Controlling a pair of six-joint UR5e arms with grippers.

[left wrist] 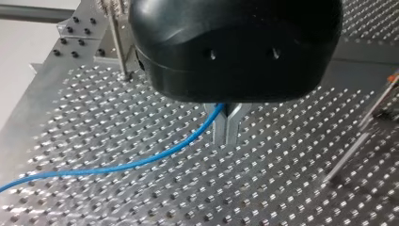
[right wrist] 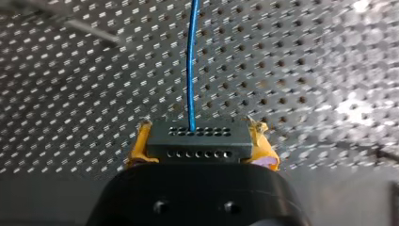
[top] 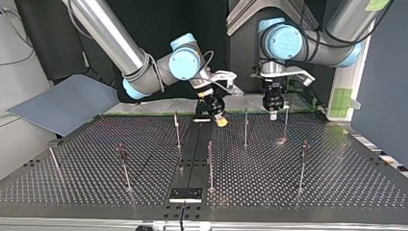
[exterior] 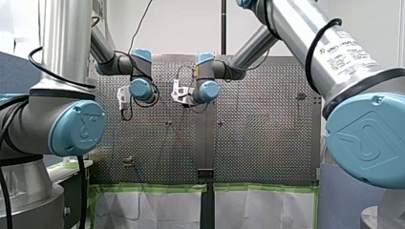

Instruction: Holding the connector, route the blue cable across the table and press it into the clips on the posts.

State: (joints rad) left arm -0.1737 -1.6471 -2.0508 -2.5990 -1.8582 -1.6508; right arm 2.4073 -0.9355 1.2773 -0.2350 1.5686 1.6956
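In my right hand [right wrist: 201, 142], the connector [right wrist: 200, 134].

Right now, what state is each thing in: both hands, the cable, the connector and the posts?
My left hand: shut on the blue cable.
My right hand: shut on the connector, yellow pads on either side.
The blue cable: one end in the connector, running in a loose curve.
The connector: gripped, holes facing out.
The posts: upright, no cable visible on them.

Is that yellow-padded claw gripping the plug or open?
Shut on it: yellow pads of the right gripper press both ends of the plug; blue cable leads out.
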